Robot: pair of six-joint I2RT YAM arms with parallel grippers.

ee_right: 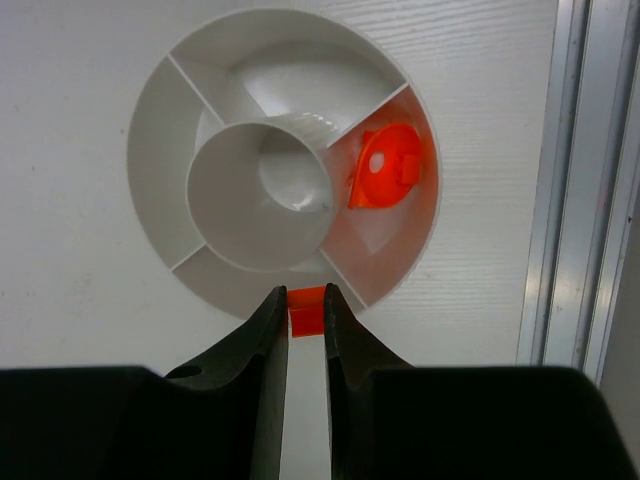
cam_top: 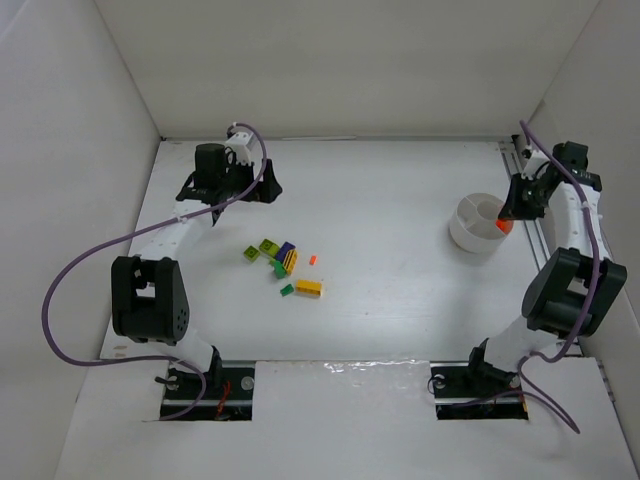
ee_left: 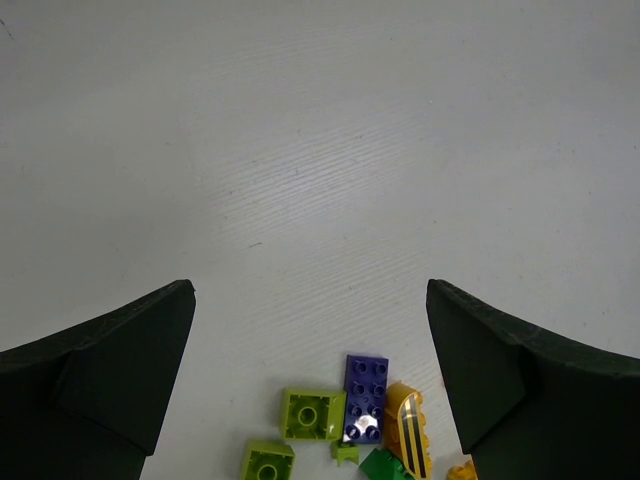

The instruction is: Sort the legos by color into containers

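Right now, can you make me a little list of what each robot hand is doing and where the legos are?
left gripper: open, holding nothing; the pile shows at the bottom of its view
right gripper: shut on a small orange lego, at the bowl's near rim
bowl: white, round, split into wedge compartments
inside the bowl: one orange piece in one wedge; the other wedges look empty
loose legos: lime green, purple, yellow, dark green and a tiny orange-red one, lying well to the left of the bowl
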